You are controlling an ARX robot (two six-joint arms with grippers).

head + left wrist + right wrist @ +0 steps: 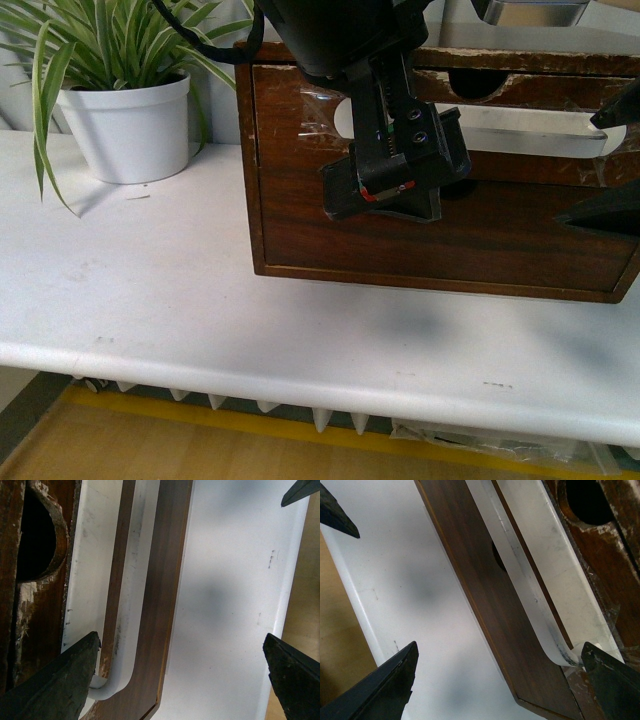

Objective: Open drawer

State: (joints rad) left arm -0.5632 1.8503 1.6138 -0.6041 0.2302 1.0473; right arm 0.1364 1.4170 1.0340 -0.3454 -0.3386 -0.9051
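Note:
The drawer is dark brown wood with chipped edges, in the upper part of a cabinet on the white table. Its long white bar handle runs under a half-round notch. My left gripper is open in front of the handle's left end. In the left wrist view one finger lies by the handle's curved end. My right gripper is open at the handle's right end. In the right wrist view one finger touches or nearly touches the handle's taped end.
A plain dark wood front without a handle lies below the drawer. A white pot with a striped green plant stands left of the cabinet. The table's front edge runs across, with wooden floor below.

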